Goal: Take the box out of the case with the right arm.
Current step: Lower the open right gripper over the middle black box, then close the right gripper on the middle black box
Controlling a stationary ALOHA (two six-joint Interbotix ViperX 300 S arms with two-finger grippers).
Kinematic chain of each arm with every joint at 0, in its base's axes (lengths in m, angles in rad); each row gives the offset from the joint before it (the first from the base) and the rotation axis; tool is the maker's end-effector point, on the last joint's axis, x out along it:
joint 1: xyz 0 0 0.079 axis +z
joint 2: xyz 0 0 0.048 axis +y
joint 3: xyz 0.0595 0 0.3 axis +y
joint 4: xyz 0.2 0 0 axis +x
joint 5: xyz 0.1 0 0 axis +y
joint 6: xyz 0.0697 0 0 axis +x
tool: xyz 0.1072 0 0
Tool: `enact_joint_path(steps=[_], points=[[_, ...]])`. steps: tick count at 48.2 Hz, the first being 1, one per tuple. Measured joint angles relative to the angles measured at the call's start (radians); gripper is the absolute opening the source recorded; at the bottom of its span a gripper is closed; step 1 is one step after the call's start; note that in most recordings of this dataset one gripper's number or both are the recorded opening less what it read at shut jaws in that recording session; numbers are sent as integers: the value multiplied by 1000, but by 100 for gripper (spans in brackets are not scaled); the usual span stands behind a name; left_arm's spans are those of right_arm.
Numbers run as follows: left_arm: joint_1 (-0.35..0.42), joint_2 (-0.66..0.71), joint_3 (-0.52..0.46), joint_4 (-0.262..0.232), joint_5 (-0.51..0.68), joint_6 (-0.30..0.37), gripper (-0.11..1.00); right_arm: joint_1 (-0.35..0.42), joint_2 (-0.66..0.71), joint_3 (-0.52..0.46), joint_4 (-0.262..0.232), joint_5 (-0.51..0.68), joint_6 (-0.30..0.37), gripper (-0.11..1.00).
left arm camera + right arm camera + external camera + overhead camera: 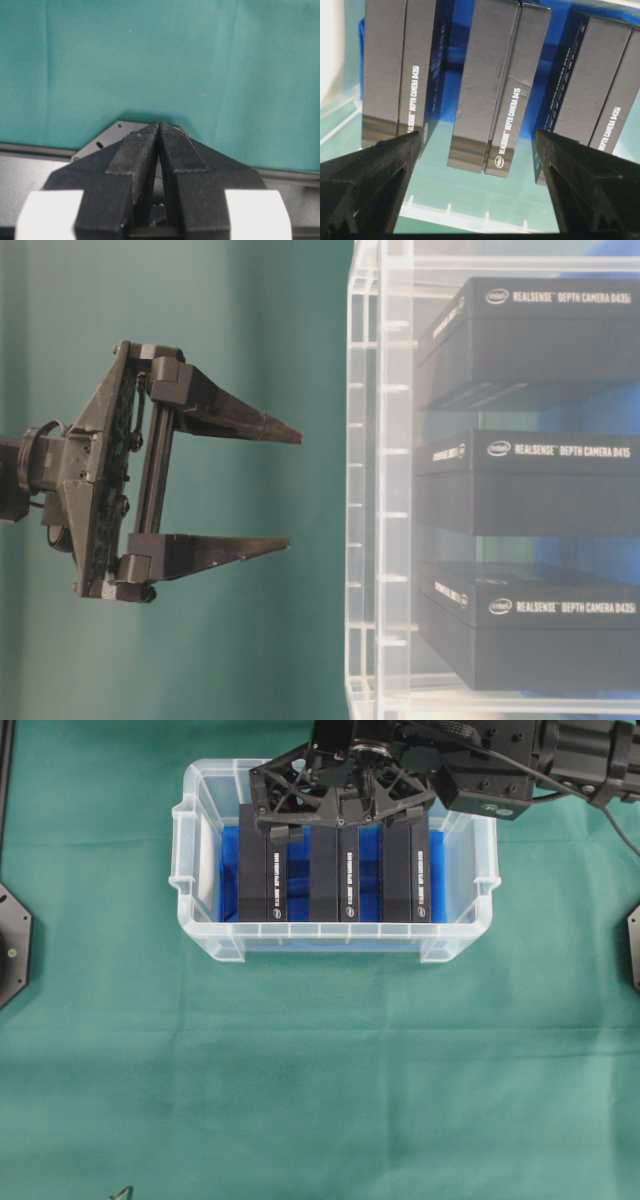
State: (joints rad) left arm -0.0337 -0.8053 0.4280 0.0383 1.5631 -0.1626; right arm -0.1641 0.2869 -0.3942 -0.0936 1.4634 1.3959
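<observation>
The clear case [330, 932] holds three black boxes side by side on blue lining: left [262, 870], middle [335, 880] and right [408, 880]. My right gripper [345, 825] hovers over the case's far side, open wide and holding nothing. In the right wrist view the gripper [479, 137] frames the middle box [490, 90], with the left box [395, 65] and the right box [600, 85] beyond the fingers. From table level the gripper [294, 488] points at the case wall [365, 490], apart from it. My left gripper [159, 126] is shut on nothing over the cloth.
Green cloth [320, 1080] covers the table around the case. Black arm base plates sit at the left edge [12, 945] and the right edge [633, 950]. A dark base plate [107, 137] lies under the left gripper.
</observation>
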Motion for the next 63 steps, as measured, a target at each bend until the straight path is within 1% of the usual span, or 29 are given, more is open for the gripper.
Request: enact_joint_path(steps=[33,44,51,63], points=[[-2,0,0,-2,0,0,0,0,2,0,-2,0,0,93],[0,0,0,-2,0,0,0,0,23,5,-3,-5,0,93],[0,0,0,0,-2,0,0,0,32,46,-6,-32,2,93],[0,0,2,0,-2,0,0,-11,32,158,-8,-156,8,93]])
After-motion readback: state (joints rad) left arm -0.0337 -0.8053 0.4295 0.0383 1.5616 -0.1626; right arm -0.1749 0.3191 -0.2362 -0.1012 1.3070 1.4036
